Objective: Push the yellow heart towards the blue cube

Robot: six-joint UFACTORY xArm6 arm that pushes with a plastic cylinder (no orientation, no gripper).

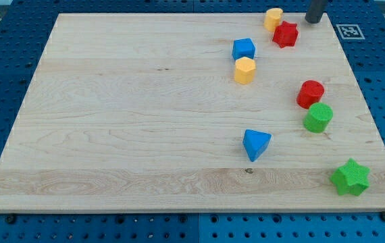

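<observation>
Pale wood board lies on a blue pegboard table, holding eight small blocks, all on its right half. Yellow heart sits at the view's top edge of the board, touching or just beside a red star to its lower right. Blue cube is down and to the left of the heart, near it, with a yellow hexagon block just below the cube, almost touching. Further down the view's right side: a red cylinder with a green cylinder just below it, close or touching. A blue wedge-shaped block sits alone toward the lower middle. A green star is near the board's bottom right corner. My tip stands at the top, to the right of the heart and the red star, apart from both. No jaws on this rod, so nothing to spread or pinch. A black-and-white square marker lies off the board's top right corner; no readable writing.
</observation>
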